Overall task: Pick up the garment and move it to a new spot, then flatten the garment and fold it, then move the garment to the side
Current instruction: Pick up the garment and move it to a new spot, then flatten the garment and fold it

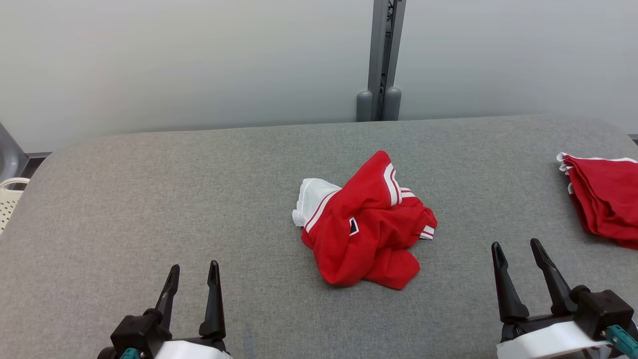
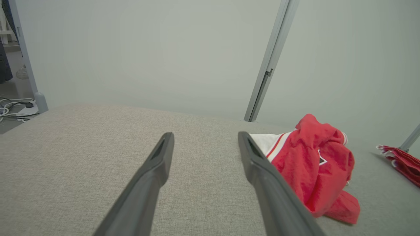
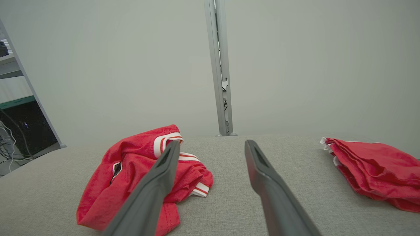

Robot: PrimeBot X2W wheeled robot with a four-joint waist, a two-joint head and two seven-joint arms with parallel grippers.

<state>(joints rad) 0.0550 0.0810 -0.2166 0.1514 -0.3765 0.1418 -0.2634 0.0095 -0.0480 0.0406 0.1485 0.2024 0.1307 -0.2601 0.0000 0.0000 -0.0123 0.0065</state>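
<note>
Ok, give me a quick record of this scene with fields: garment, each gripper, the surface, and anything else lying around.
garment: red with white trim, crumpled heap, mid-table, not held
left gripper: open, empty, apart from the cloth
right gripper: open, empty, apart from the cloth
table: grey fabric top
folded stack: red cloth, at the table's right edge
basket: pale, past the table's left end
stage: nothing picked up yet

Pale grey wall (image 1: 199, 60), metal post (image 1: 383, 60), grey fabric table (image 1: 149, 199), poss. cream basket (image 1: 10, 199) at L, cables (image 2: 10, 106) on floor (image 2: 8, 126)
</note>
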